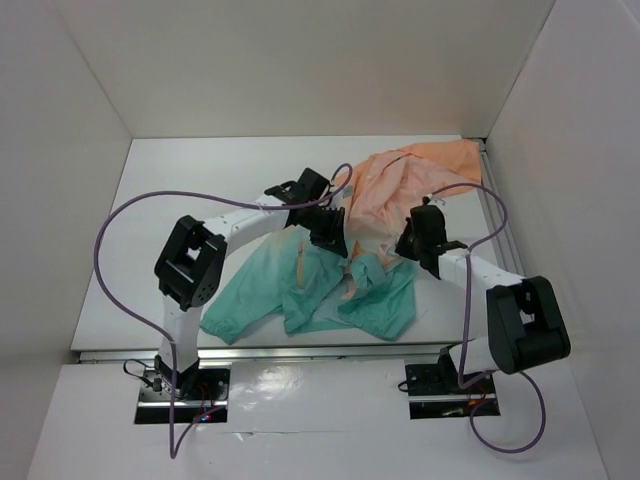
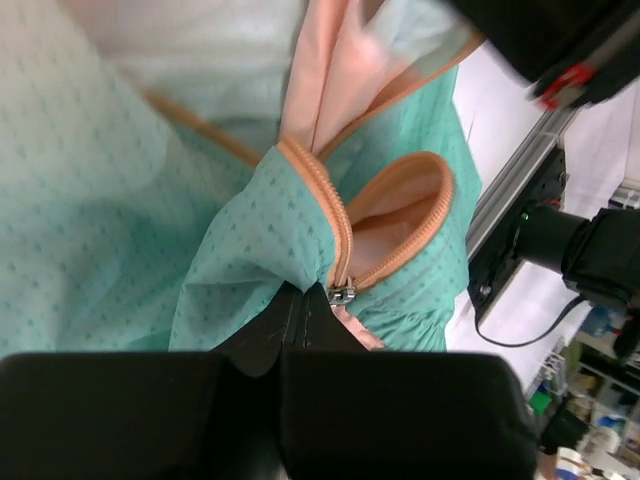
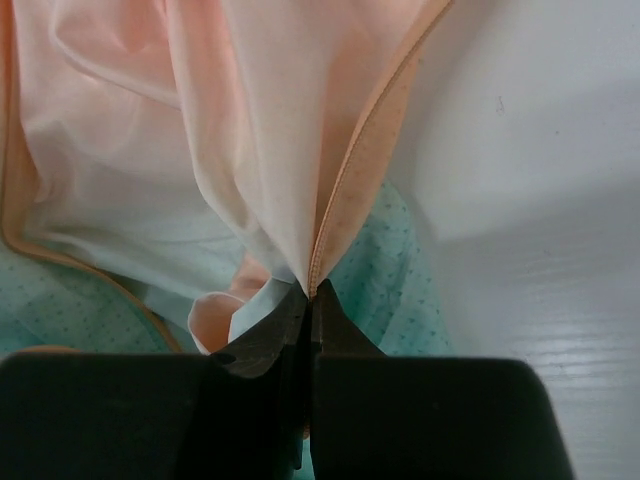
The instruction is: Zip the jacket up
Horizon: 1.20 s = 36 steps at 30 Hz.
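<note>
The jacket (image 1: 330, 285) lies crumpled mid-table, peach-orange at the far right, teal-green toward the front. My left gripper (image 1: 328, 236) is shut on the jacket's teal fabric (image 2: 270, 245) right beside the metal zipper slider (image 2: 342, 294); the orange zipper (image 2: 325, 195) curves up from there and stands partly open. My right gripper (image 1: 412, 246) is shut on the jacket's orange zipper edge (image 3: 345, 200), which runs up taut from the fingertips (image 3: 310, 290) with peach fabric (image 3: 200, 130) bunched on the left.
White walls enclose the table on three sides. A metal rail (image 1: 500, 215) runs along the right edge. Purple cables (image 1: 130, 215) loop over both arms. The right arm's black parts (image 2: 560, 40) show in the left wrist view.
</note>
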Each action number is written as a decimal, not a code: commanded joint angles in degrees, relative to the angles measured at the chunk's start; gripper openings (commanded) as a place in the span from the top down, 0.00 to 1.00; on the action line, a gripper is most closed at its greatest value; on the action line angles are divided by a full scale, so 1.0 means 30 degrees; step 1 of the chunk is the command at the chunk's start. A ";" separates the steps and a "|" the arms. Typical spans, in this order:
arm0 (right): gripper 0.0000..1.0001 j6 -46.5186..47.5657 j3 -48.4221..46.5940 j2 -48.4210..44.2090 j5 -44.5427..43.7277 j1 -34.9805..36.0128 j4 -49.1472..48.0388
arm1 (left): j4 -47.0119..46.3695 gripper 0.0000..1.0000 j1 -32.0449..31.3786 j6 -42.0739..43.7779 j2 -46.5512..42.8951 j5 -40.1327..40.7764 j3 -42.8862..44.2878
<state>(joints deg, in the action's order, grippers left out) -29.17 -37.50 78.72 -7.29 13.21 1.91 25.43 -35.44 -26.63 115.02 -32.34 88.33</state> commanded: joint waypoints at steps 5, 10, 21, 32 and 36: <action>1.00 -0.0268 -0.1942 0.3463 0.0203 -0.0098 -0.1777 | 0.1834 1.00 0.0678 0.1524 0.1940 0.0291 0.3717; 1.00 -0.0473 -0.4369 0.6506 0.0641 -0.0098 -0.2364 | 0.2185 1.00 0.1614 0.1934 0.2994 0.0440 0.4889; 1.00 -0.1850 -1.0056 1.2371 0.1639 -0.0098 -0.3216 | 0.4646 1.00 0.3405 0.3924 0.6041 -0.0176 1.0657; 0.09 -0.0035 -0.9242 0.6960 0.2459 -0.0098 -0.2749 | 0.4970 1.00 0.3408 0.3926 0.3559 -0.1732 0.8559; 0.07 0.1019 -0.8275 0.3972 0.2867 -0.0098 -0.1197 | 0.4358 1.00 0.3405 0.3751 0.1039 -0.2021 0.4728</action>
<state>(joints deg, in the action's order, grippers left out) -29.80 -63.68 97.45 0.60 13.23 -4.34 39.66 -24.86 -16.43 126.93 -35.44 107.04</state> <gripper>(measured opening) 0.929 0.030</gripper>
